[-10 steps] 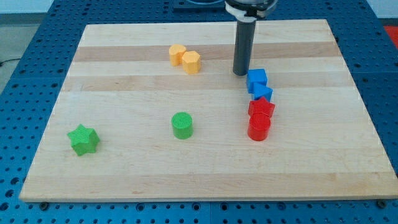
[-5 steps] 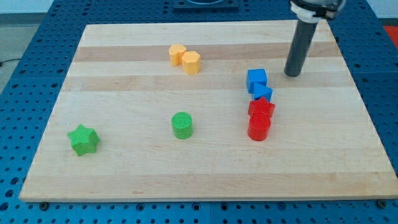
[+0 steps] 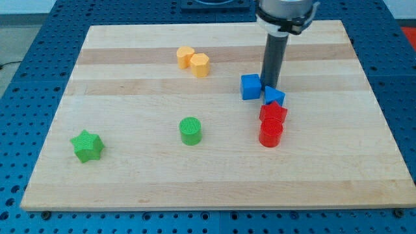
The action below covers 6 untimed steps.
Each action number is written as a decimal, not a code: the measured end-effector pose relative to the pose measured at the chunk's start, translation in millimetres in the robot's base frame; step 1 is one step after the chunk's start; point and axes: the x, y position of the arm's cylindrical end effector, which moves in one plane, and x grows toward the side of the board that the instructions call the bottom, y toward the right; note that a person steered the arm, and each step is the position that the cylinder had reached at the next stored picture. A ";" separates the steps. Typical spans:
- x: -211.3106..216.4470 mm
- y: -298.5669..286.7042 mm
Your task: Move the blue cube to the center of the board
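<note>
The blue cube (image 3: 251, 86) sits right of the board's middle, toward the view's top. My tip (image 3: 269, 84) stands just to its right, touching or nearly touching its right side, and just above a blue triangular block (image 3: 273, 96). The dark rod rises from the tip toward the view's top.
A red star (image 3: 273, 114) and a red cylinder (image 3: 270, 133) lie below the blue triangular block. Two yellow blocks (image 3: 194, 61) sit at upper centre-left. A green cylinder (image 3: 190, 130) is at lower centre, a green star (image 3: 87, 145) at lower left. The wooden board (image 3: 130, 182) lies on a blue pegboard.
My tip swung from left of the blue cube around to its right, then came in leftward. The blue cube has slid left, away from the blue triangular block.
</note>
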 end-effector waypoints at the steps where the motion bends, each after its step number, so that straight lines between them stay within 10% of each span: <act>1: 0.0 -24.6; 6: 6.4 -64.2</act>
